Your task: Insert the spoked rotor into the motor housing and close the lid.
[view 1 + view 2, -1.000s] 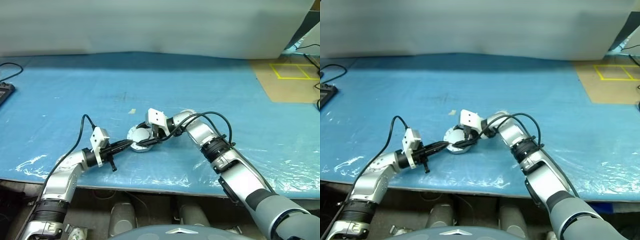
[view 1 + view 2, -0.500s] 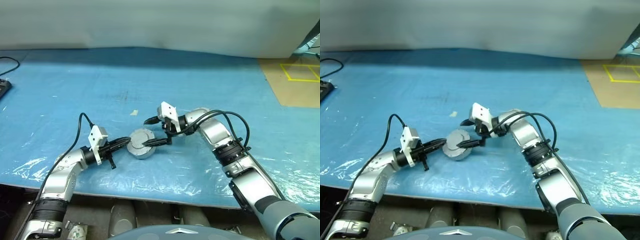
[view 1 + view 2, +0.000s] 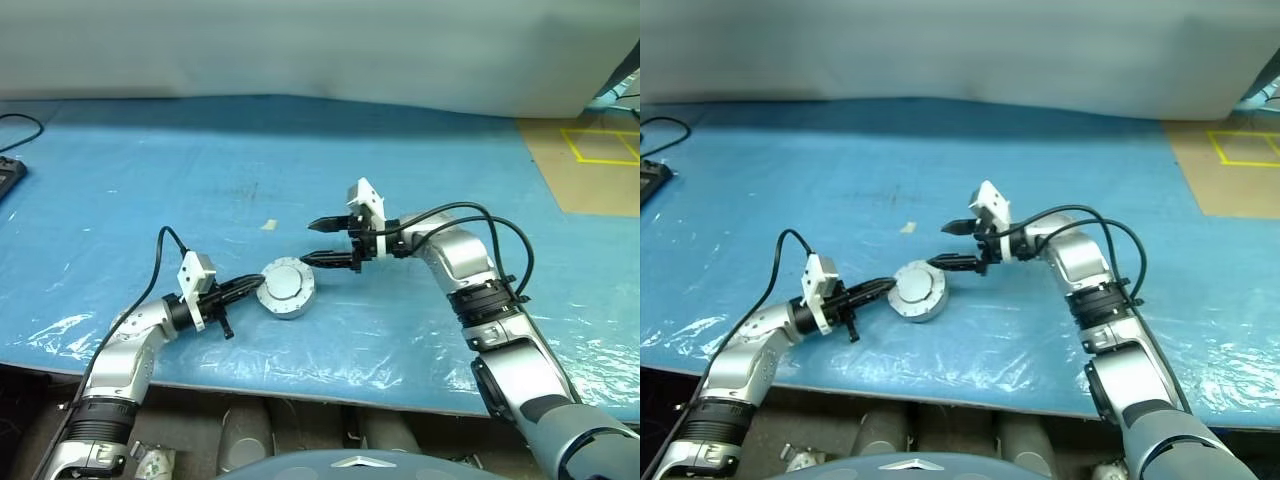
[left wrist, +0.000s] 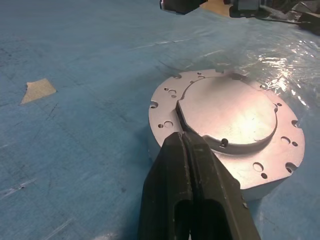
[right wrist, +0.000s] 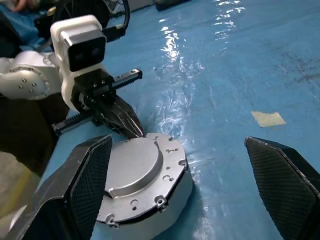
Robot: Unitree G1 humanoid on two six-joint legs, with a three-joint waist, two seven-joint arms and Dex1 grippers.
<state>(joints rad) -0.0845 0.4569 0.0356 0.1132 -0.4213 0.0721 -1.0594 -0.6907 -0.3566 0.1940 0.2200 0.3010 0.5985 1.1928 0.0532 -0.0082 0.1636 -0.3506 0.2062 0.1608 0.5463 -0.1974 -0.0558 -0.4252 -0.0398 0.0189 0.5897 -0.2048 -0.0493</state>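
The lid (image 3: 286,282) sits on the motor housing (image 5: 160,212) near the table's (image 3: 420,160) front edge. The left tool (image 4: 192,150), pressed together, touches its edge. The right tool (image 3: 328,241) is spread wide, just beside. The closing step looks nearly done; next, check it sits flat.

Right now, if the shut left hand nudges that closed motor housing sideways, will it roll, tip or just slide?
Probably slide: the motor housing sits squat and flat on the blue plastic sheet, which looks glossy. Tipping seems unlikely, since it is wide for its height. All metal, it likely feels heavy and stiff against the left hand.
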